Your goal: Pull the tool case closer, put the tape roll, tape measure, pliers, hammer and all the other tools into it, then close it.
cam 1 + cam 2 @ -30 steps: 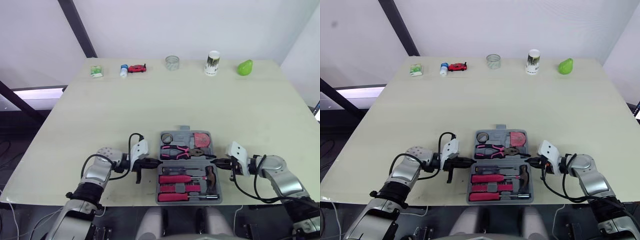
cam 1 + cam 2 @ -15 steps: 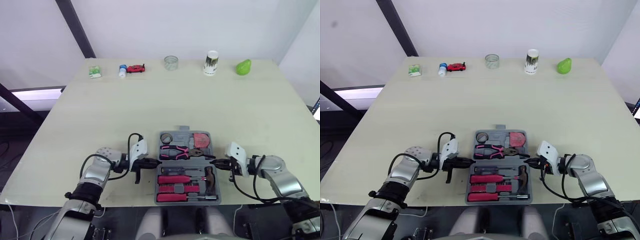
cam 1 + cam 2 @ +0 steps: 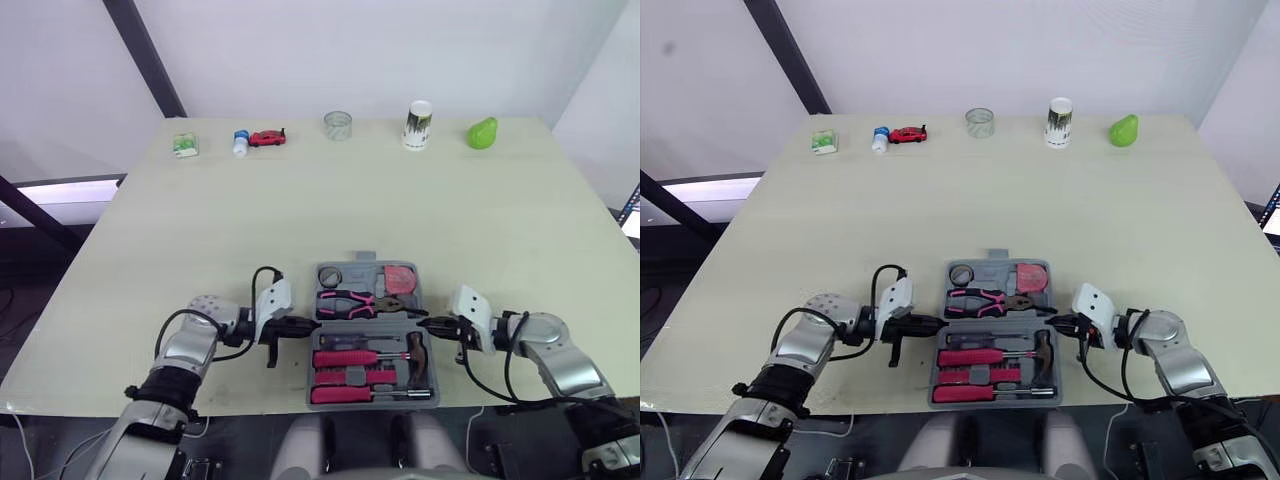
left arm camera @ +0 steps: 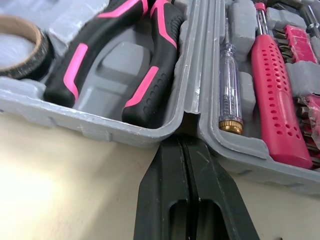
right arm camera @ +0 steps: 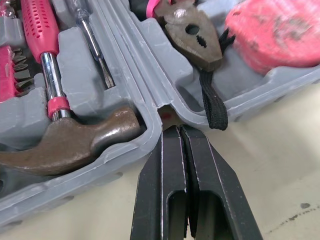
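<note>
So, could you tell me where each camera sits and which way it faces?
Left eye view: on the head, facing forward and down at the open case; both arms show.
Right eye view: beside it, same scene and arms.
Left wrist view: on that wrist, facing the case's hinge end and pliers; shut left gripper shows.
Right wrist view: on that wrist, facing the opposite hinge end and hammer; shut right gripper shows.
Both wrist views share the pliers.
</note>
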Motion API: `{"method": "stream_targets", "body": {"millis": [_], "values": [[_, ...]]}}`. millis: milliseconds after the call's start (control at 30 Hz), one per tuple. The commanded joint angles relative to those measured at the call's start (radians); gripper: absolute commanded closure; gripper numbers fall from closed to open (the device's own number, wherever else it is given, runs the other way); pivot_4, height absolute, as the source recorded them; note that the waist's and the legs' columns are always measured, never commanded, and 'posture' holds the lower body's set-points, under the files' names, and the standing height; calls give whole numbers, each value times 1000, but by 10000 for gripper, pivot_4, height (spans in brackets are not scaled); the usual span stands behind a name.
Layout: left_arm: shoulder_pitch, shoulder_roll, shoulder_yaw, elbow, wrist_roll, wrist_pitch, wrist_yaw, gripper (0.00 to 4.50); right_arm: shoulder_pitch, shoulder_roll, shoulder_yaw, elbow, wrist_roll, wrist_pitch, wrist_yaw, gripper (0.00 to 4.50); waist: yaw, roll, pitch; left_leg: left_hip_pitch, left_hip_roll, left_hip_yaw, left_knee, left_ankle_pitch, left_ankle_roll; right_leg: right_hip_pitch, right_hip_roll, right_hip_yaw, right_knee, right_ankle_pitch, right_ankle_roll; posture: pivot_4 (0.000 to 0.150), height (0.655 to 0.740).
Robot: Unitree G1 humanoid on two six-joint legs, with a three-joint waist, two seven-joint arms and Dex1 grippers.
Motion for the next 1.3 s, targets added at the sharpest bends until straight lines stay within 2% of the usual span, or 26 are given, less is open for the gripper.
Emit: {"method": "stream_targets", "body": {"millis": [33, 267, 433, 500, 533, 567, 633, 767, 800, 900, 1067, 1300], "values": [[11, 37, 40, -53, -36, -5, 9, 45000, 2, -29, -65, -8, 40, -42, -4, 44372, 0, 0, 0, 0, 0, 0, 0, 0, 0, 0, 0, 0, 0, 0, 0, 1500, 7400], [29, 86, 97, -104, -85, 2, 30, 45000, -13, -59, -144, 21, 110, -2, -5, 44372, 2, 0, 0, 0, 0, 0, 0, 0, 0, 0, -1, 0, 0, 0, 0, 1500, 7400], [100, 88, 97, -330, -214, 125, -18, 45000, -75, -20, -188, -6, 239, 216, -28, 44372, 0, 0, 0, 0, 0, 0, 0, 0, 0, 0, -2, 0, 0, 0, 0, 1500, 7400], [126, 79, 69, -420, -244, 166, -24, 45000, -123, 1, -203, -4, 302, 336, -43, 38641, 0, 0, 0, 0, 1, 0, 0, 0, 0, 0, -2, 0, 0, 0, 0, 1500, 7400], [139, 77, 54, -462, -259, 191, -24, 45000, -149, 6, -208, 1, 328, 398, -51, 34317, 0, 0, 0, 0, 1, 0, 0, 0, 0, 0, -2, 0, 0, 0, 0, 1500, 7400], [147, 75, 45, -488, -268, 209, -22, 45000, -165, 6, -210, 5, 343, 436, -54, 32280, 0, 0, 0, 0, 1, 0, 0, 0, 0, 0, -2, 0, 0, 0, 0, 1500, 7400], [160, 73, 6, -520, -252, 217, -20, 45000, -217, 10, -208, 50, 360, 516, -67, 23531, 0, 1, 1, 0, 0, 0, 0, 0, 0, 0, -3, 0, 0, 0, 0, 1500, 7400], [157, 70, -99, -514, -167, 170, -19, 45000, -332, 16, -170, 190, 335, 579, -72, 2237, 1, 1, 1, 0, 0, 0, -1, 0, 0, 0, -3, 0, 0, 0, 0, 1500, 7400], [154, 70, -120, -510, -149, 157, -21, 45000, -354, 16, -160, 220, 328, 586, -66, 974, 2, 1, 1, 0, 0, 0, -1, 0, 0, 0, -2, 0, 0, 0, 0, 1500, 7400], [156, 56, -171, -481, -106, 128, -8, 45000, -431, 26, -131, 326, 321, 634, -27, 974, 1, 1, 1, -1, -1, 1, -1, 0, 0, 0, -2, 0, -1, 0, 0, 1500, 7400], [164, 52, -241, -413, -15, 83, 19, 45000, -559, 50, -42, 564, 232, 599, 60, 974, -2, 1, 1, 0, -1, 1, -1, 0, 0, 0, -1, 1, 0, 0, 0, 1500, 7400], [157, 68, -271, -344, 51, 13, 38, 45000, -664, 139, -48, 753, 210, 593, 146, 974, -2, 2, 0, 1, 0, 2, -1, 0, 0, 0, -2, 1, 0, 0, 0, 1500, 7400]]}}
